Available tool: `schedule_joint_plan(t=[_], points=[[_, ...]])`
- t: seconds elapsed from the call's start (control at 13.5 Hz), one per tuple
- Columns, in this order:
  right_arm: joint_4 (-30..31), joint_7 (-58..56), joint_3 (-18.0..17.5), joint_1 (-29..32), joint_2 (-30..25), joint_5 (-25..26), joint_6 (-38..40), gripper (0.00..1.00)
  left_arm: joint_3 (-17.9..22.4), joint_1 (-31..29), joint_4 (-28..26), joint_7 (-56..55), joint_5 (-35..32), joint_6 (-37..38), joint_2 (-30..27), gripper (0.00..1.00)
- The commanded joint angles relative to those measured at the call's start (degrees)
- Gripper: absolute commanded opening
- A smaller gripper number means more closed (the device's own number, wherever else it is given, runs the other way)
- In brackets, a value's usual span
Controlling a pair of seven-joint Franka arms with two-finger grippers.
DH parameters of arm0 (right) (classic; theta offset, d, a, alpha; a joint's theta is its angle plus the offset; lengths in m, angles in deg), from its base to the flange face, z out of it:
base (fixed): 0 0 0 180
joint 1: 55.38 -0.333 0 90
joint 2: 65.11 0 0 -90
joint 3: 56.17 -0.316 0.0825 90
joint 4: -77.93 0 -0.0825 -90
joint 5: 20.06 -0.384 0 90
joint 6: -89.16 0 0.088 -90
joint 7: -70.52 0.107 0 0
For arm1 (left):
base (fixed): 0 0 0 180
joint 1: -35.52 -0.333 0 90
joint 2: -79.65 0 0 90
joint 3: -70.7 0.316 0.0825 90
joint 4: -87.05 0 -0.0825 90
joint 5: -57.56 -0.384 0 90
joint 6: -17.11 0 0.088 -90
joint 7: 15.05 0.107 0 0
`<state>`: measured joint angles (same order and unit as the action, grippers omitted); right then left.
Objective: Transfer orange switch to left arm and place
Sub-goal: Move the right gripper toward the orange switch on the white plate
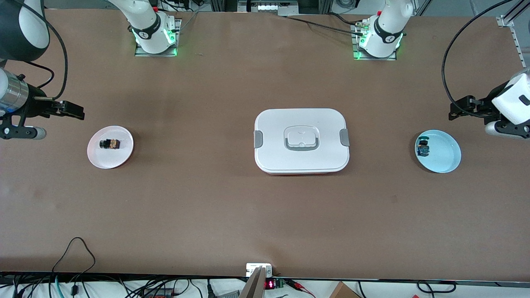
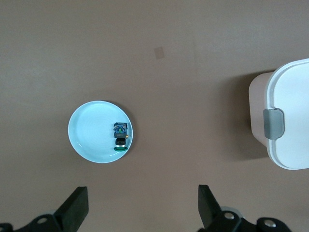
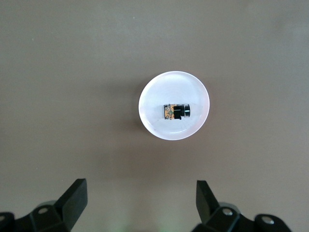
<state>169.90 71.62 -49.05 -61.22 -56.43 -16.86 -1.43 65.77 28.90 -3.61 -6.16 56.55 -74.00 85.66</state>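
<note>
The orange switch (image 1: 109,143) lies on its side on the pink plate (image 1: 124,155) toward the right arm's end, with the box (image 1: 301,140) mid-table. Both the right gripper (image 3: 140,198) and left gripper (image 2: 142,203) hover empty, jaws apart. The tiny switch could roll from a pinch, or a low handover could clip the box lid

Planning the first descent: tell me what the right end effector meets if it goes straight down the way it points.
Probably bare brown table; the open right end effector hangs just short of the white round plate holding the orange-and-black switch. Depth is unclear.

orange switch (image 1: 109,143) sideways on pink plate (image 1: 110,159)
</note>
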Motion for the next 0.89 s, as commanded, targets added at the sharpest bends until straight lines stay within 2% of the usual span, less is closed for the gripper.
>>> schedule_joint_plan(t=[0.0, 0.15, 0.45, 0.82], points=[[-0.57, 0.22, 0.0, 0.05, 1.34, 0.76, -0.55, 1.0, 0.01, 0.03, 2.42, -0.45, -0.83, 1.46, 0.59, 1.0], [-0.39, 1.09, 0.09, 0.04, 2.83, 1.02, -0.82, 1.0, -0.08, 0.03, 2.51, -0.54, -0.83, 1.46, 0.41, 1.0], [2.06, -0.04, 0.27, 1.62, 5.21, 0.59, -6.69, 1.0, 0.01, 0.03, 3.74, -0.54, -0.83, 0.94, 0.58, 1.0], [16.11, -0.13, 0.18, 3.56, 4.77, 0.41, -24.08, 1.0, -0.25, 0.56, 3.74, -0.54, -0.74, -1.0, 0.94, 1.0]])
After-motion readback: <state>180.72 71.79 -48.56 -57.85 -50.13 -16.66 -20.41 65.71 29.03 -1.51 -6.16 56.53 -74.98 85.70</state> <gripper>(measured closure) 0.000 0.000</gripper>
